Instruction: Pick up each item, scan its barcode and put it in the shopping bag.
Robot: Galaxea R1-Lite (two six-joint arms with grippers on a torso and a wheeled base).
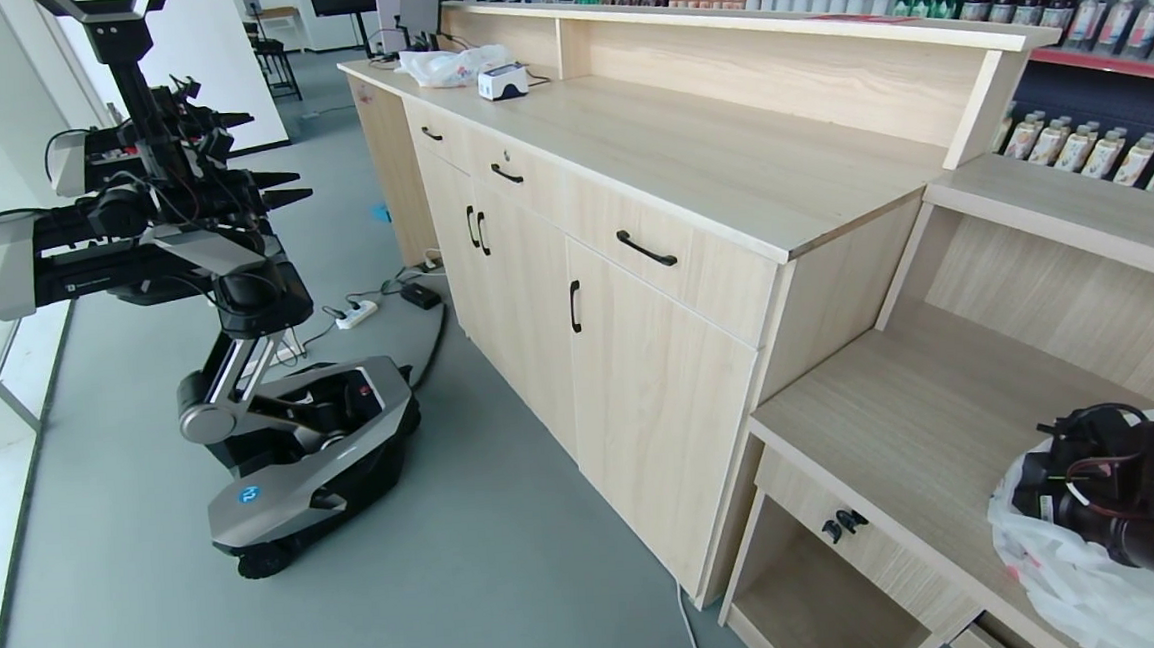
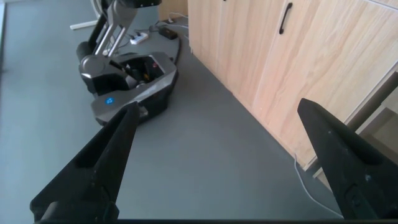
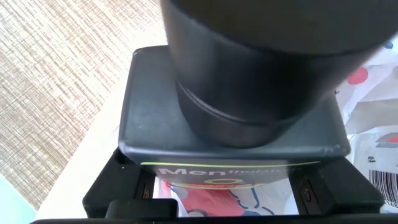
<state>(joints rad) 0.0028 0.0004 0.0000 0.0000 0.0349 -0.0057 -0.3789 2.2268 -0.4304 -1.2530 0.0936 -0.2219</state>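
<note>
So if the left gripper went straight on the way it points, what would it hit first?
Probably the wooden cabinet; nothing nearer shows ahead of the left gripper, though depth is unclear.

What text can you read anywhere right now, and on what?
Dark item: pale lettering, blurred and partly hidden, not readable.
Barcode label on white plastic beside it: digits too small.
Shelf bottles: labels too small.
Nothing else carries print I can make out.

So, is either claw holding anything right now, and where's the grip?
Left claw is open and empty. Right claw is at the shopping bag, holding a dark bottle.
</note>
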